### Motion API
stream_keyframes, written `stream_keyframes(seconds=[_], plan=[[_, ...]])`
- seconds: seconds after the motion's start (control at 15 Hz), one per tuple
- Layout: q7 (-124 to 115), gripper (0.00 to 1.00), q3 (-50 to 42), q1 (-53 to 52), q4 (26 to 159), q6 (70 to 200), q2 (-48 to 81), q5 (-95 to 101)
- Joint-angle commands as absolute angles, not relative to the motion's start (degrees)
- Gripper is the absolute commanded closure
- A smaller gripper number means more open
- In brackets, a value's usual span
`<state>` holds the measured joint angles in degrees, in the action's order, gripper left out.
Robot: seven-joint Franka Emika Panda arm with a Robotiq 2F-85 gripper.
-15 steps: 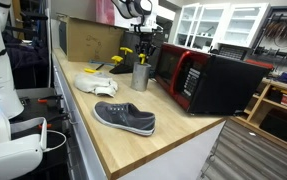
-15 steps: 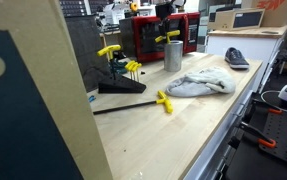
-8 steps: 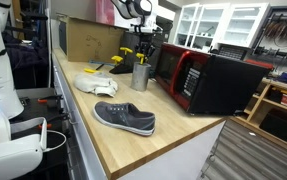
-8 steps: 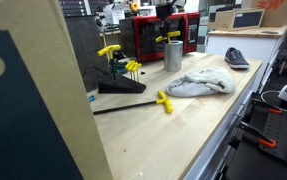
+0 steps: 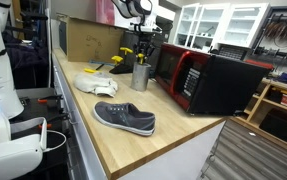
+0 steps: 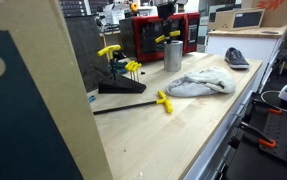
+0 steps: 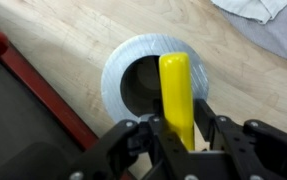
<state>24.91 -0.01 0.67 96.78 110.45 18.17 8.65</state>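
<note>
My gripper (image 7: 180,128) is shut on a yellow-handled tool (image 7: 176,90) and holds it right above the open mouth of a grey metal cup (image 7: 123,70). In both exterior views the gripper (image 5: 143,48) (image 6: 167,30) hangs over the cup (image 5: 140,76) (image 6: 173,56), which stands on the wooden bench in front of a red and black microwave (image 5: 188,78). The yellow handle (image 6: 166,38) sticks out sideways below the fingers. The tool's lower end is hidden inside the cup.
A crumpled white cloth (image 5: 95,82) (image 6: 195,83) lies beside the cup. A grey shoe (image 5: 124,117) (image 6: 237,58) lies near the bench end. A stand of yellow-handled tools (image 6: 118,70) and a loose yellow tool (image 6: 164,101) sit on the bench. A cardboard box (image 5: 88,40) stands at the back.
</note>
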Motion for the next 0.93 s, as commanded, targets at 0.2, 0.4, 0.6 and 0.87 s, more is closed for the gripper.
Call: stream_keyframes(seconds=[0.2,0.4,0.6,0.87], plan=[[27.0,0.95,0.7,1.6,97.7,107.8,16.4,8.8],[27.6,0.95,0.9,1.7,97.9,108.4,16.0,8.6],[30.4,0.95,1.2,2.1,98.4,109.9,15.2,8.3],[35.7,0.95,1.2,2.7,98.9,111.3,12.3,8.6]])
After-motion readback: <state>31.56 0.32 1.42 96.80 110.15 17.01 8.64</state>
